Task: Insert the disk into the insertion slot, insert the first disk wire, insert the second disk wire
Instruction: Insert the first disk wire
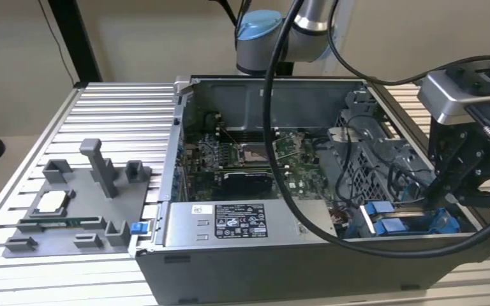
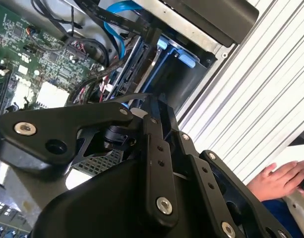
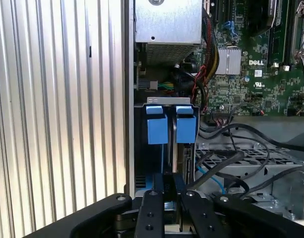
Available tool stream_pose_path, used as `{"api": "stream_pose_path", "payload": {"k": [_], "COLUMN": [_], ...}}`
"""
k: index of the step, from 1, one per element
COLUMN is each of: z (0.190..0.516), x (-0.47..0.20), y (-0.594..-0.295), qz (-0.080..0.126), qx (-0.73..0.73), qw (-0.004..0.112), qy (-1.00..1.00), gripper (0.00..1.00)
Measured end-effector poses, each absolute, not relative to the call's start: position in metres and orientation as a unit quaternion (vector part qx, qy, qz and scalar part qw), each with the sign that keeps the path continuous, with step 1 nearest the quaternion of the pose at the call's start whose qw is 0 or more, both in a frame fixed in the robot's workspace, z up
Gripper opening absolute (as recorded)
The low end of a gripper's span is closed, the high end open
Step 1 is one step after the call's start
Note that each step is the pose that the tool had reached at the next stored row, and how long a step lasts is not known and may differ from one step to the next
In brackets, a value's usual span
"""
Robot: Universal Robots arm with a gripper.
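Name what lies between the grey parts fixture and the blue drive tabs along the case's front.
In the exterior view, the grey labelled power-supply box lies between the fixture and the blue tabs, inside the case.

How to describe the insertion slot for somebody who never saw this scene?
On the ribbed metal table stands an open computer case. Look at its nearer corner at the exterior view's right, next to the labelled grey power-supply box. The insertion slot is the narrow bay with bright blue plastic tabs, under the tool; its neighbours are grey metal and green boards.
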State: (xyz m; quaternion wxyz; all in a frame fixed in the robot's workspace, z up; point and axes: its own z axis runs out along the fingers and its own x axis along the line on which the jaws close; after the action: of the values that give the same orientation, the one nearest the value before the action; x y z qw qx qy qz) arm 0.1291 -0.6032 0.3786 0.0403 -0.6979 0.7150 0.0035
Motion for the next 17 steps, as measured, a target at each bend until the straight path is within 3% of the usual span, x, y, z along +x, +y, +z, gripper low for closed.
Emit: {"api": "stream_pose_path", "payload": {"k": [6, 17], "z": [0.378, 0.361], "x": [0.134, 0.152], "y": [-0.604, -0.588], "qz": [0.018, 0.020], "qx": [-0.698, -0.698], "qw": [0.026, 0.025], "qy": [0.716, 0.716], "gripper": [0.00, 0.00]}}
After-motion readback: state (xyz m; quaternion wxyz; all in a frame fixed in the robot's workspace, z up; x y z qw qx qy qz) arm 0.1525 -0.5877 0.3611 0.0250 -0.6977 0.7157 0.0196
